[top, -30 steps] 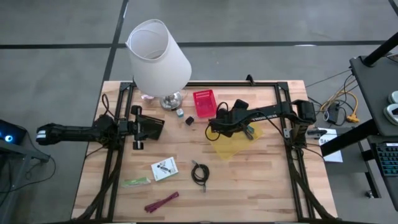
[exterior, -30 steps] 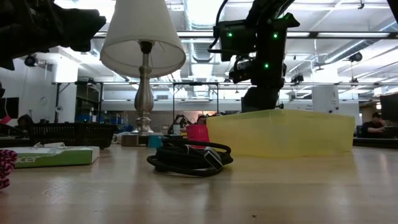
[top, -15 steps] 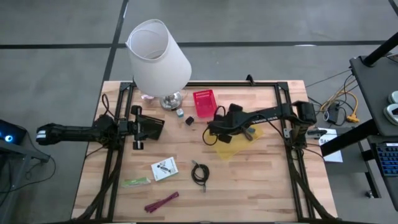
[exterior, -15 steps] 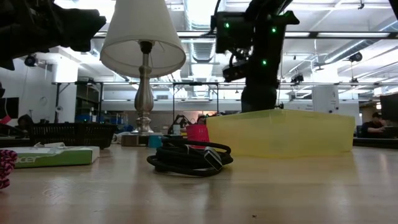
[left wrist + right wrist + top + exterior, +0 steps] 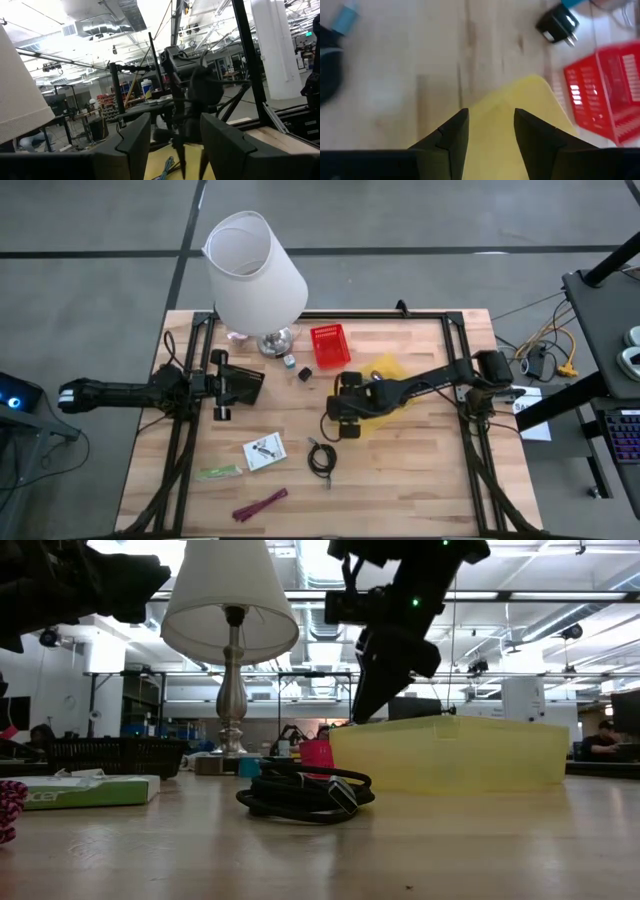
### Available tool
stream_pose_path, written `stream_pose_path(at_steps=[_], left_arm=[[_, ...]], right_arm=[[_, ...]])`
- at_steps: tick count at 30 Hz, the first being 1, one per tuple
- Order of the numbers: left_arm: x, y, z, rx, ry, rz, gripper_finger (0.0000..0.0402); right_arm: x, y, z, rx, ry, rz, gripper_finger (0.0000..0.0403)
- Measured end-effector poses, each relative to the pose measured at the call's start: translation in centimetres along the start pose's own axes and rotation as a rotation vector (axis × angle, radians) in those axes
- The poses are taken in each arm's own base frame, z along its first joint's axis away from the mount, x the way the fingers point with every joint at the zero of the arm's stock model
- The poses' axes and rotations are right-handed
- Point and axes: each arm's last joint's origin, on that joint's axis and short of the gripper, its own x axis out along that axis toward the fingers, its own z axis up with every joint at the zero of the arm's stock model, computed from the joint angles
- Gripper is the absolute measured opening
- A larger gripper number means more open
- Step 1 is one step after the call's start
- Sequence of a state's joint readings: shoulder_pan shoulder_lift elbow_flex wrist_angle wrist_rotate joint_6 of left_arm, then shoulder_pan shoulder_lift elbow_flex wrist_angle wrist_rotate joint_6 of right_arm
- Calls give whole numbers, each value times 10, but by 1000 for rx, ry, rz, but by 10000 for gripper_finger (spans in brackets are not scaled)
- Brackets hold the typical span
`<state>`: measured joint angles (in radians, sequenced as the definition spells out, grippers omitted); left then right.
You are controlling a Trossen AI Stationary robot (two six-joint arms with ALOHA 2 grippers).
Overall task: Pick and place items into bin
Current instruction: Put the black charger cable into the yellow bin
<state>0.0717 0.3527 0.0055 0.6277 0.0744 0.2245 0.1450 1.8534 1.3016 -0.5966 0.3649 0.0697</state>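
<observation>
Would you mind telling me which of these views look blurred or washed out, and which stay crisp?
Right wrist view: smeared throughout, the red basket and yellow bin soft-edged, suggesting motion. Left wrist view: bright ceiling lights wash out the upper part, and the lamp shade at the edge is a dull beige-grey. Low view: the black coiled cable is sharp while the backlit right gripper is a dark silhouette. High view: evenly lit.

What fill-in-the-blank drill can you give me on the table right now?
1. The right claw hangs over the edge of the ____ bin.
2. The black cable lies coiled on the ____.
3. The red basket stands beside the base of the ____.
4. The right claw's fingers are ____.

Missing words: yellow; table; lamp; open
</observation>
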Motion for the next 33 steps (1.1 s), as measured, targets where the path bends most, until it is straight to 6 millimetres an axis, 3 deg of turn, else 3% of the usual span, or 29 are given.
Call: stream_pose_path(at_steps=[11,20,33], left_arm=[[0,0,0,0,0,0,157],[0,0,0,0,0,0,157],[0,0,0,0,-1,0,157]], right_arm=[[-19,24,16,-42,-122,52,137],[-23,40,29,-67,-269,368,139],[-13,55,14,12,-232,432,144]])
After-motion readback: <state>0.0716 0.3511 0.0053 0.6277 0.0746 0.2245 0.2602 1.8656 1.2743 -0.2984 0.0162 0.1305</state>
